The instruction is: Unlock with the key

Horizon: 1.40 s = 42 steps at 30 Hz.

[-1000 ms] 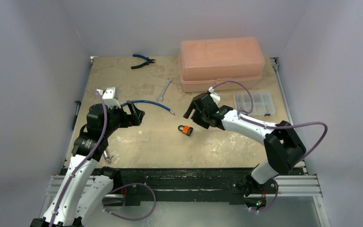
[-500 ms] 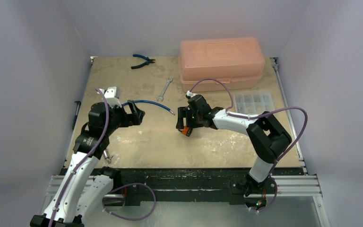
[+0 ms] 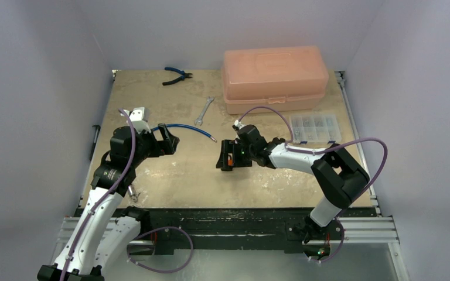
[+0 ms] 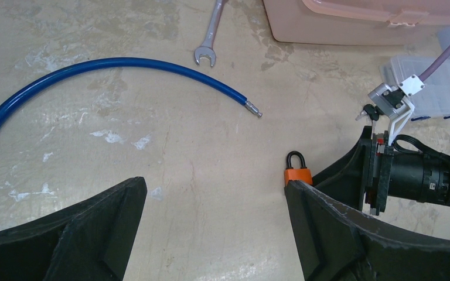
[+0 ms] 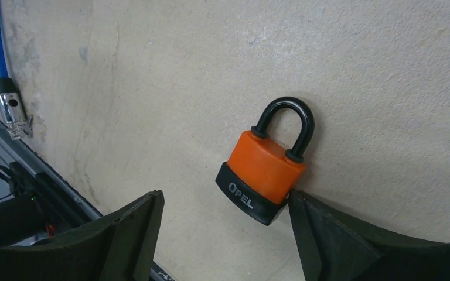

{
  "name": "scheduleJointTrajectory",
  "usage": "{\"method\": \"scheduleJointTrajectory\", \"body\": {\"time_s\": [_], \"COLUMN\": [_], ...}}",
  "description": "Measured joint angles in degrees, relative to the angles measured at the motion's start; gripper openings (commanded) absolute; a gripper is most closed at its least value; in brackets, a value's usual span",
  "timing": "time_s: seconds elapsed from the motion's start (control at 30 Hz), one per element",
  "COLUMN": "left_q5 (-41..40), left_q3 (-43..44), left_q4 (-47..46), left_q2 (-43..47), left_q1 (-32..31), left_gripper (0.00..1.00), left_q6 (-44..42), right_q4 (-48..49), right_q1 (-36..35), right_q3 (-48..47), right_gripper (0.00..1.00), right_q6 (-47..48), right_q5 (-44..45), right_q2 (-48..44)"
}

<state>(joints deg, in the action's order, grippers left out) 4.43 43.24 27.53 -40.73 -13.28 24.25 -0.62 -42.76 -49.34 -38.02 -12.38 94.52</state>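
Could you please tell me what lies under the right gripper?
The orange padlock lies on the table under the right gripper, between its open jaws, its base against one finger. From above the gripper covers most of it; its keyhole does not show.

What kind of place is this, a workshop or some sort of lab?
Probably a lab test bench dressed as a workshop: a scuffed table boxed in by white walls. On it lie pliers, a wrench, a pink toolbox and an orange padlock.
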Motion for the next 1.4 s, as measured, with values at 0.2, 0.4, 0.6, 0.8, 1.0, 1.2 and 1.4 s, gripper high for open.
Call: {"method": "scheduleJointTrajectory", "body": {"time_s": [0.2, 0.4, 0.6, 0.8, 1.0, 1.2, 1.4], "left_q5": [-0.04, -0.2, -0.2, -0.2, -0.2, -0.22, -0.22], "left_q3": [0.0, 0.0, 0.0, 0.0, 0.0, 0.0, 0.0], "left_q4": [0.0, 0.02, 0.02, 0.02, 0.02, 0.13, 0.39], "left_q2": [0.0, 0.02, 0.02, 0.02, 0.04, 0.26, 0.26], "left_q1": [0.0, 0.0, 0.0, 0.0, 0.0, 0.0, 0.0], "left_gripper": [0.96, 0.96, 0.96, 0.96, 0.96, 0.96, 0.96], "left_q6": [0.02, 0.02, 0.02, 0.02, 0.02, 0.02, 0.02], "right_q4": [-3.82, -9.79, -13.9, -17.46, -27.17, -34.16, -37.99], "right_q1": [-1.11, -2.86, -6.08, -7.08, -6.64, -1.7, 8.52], "right_q3": [-0.92, -3.67, -3.72, -4.33, -13.0, -18.95, -21.2], "right_gripper": [0.85, 0.84, 0.82, 0.84, 0.88, 0.86, 0.85], "right_q6": [-2.03, -2.91, -4.26, -6.12, -7.89, -10.19, -10.56], "right_q5": [3.28, 8.87, 11.89, 18.43, 31.41, 40.33, 42.95], "right_q2": [-0.09, -0.44, -4.5, -7.69, -5.6, -3.48, 1.38]}}
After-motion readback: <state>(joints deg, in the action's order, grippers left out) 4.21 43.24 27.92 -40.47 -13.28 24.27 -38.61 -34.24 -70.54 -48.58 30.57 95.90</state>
